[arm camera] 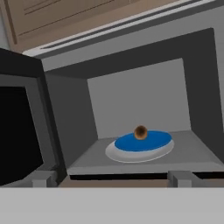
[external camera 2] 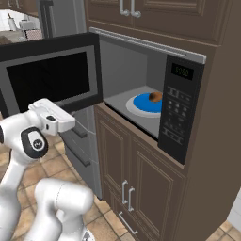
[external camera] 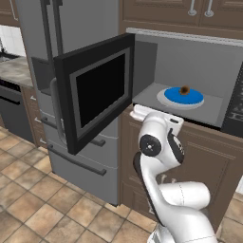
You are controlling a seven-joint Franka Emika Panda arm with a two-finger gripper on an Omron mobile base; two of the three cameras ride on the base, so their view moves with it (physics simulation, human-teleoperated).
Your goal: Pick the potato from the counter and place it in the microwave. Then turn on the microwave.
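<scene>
The potato (external camera: 185,89) (external camera 2: 155,97) (arm camera: 140,132) is a small brown lump. It rests on a blue plate (external camera: 167,97) (external camera 2: 139,104) (arm camera: 127,143) inside the open microwave (external camera: 199,61) (external camera 2: 127,66). The microwave's door (external camera: 95,95) (external camera 2: 47,77) is swung wide to the left. My gripper (arm camera: 113,178) hovers just outside the cavity's front edge, above the level of its floor and facing the potato. Its jaws stand open with nothing between them. The white hand (external camera: 154,116) (external camera 2: 51,117) sits in front of the opening, beside the door.
The button panel (external camera 2: 178,108) is on the microwave's right side. Brown cabinets (external camera 2: 136,183) lie below and above. A tall grey fridge (external camera: 76,28) stands behind the open door. A stretch of counter (external camera: 16,71) shows far left, above the tiled floor (external camera: 42,204).
</scene>
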